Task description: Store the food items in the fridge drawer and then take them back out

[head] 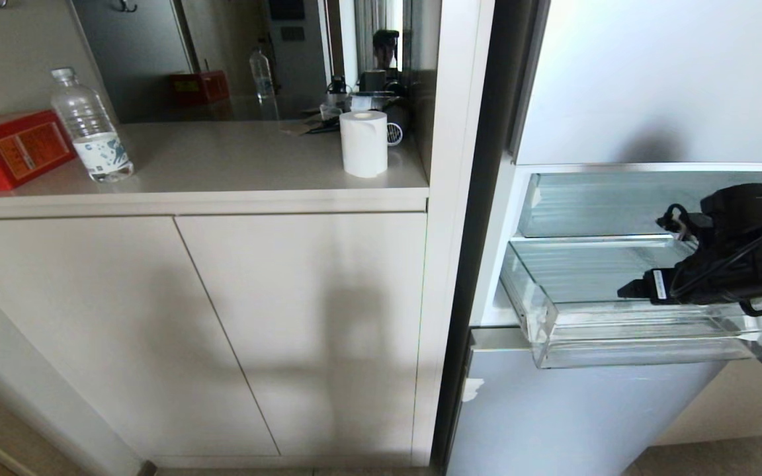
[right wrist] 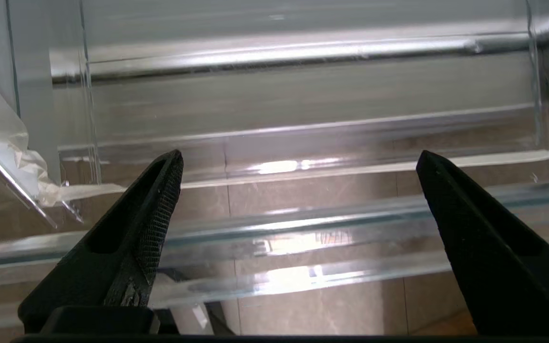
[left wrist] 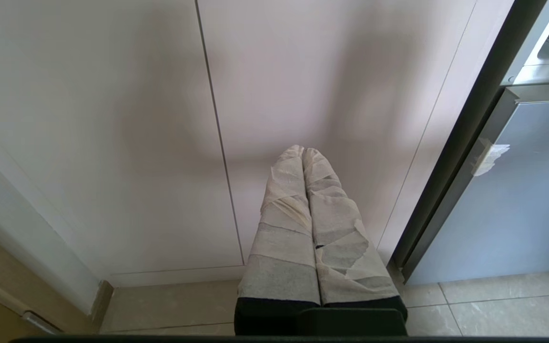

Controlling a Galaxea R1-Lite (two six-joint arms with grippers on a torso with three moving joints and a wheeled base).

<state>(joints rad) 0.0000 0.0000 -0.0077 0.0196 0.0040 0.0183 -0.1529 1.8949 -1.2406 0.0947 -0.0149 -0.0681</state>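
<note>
A clear, ribbed fridge drawer (head: 556, 324) stands out from pale-blue fridge door panels (head: 573, 410); the right tool (right wrist: 298, 209) is black, the left tool (left wrist: 305, 155) wrapped in off-white tape. On the beige desk (head: 235, 165): a red box (head: 7, 149), a white paper roll (head: 363, 143).

Upper left of the head view: red box (head: 7, 149) on a beige countertop (head: 222, 165), clear water bottle (head: 90, 125) just beside it. White paper roll (head: 364, 143) standing upright further right. Plain cabinet doors (head: 189, 330) below, tiled floor (left wrist: 493, 305) underneath.
</note>
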